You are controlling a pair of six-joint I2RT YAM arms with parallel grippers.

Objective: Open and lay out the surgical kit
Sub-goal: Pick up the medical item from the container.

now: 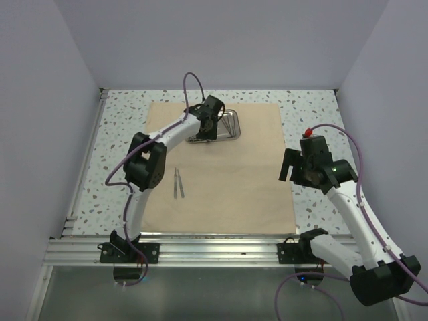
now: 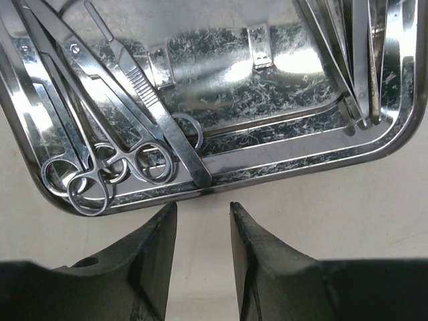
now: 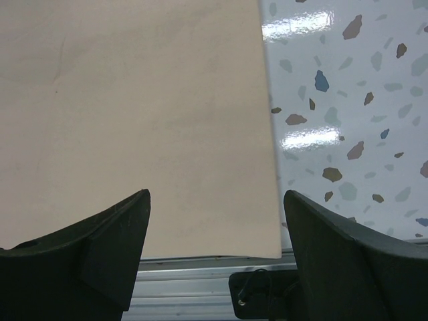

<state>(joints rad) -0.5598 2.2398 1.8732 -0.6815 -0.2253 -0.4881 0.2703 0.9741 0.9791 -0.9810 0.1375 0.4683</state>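
Steel tray (image 2: 234,73), tan cloth (image 1: 234,180) — tweezers (image 1: 178,182) apart

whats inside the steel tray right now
At one end of the steel tray, ring-handled scissors and a flat handle; at the other, slim instruments. The left arm covers part from above.

Noted tan cloth (image 1: 234,180) unfolded and flat; found steel tray (image 1: 232,128) on its far part, slightly left of centre, shiny, scratched, rectangular with rounded corners; recorded in tray, per left wrist view, ring-handled scissors (image 2: 100,157) overlapping at left end beside a flat ribbed handle (image 2: 150,100), slim tools (image 2: 361,60) bunched at right end; logged tweezers (image 1: 178,182) well apart from tray, on cloth's near-left part, lengthwise near-to-far.
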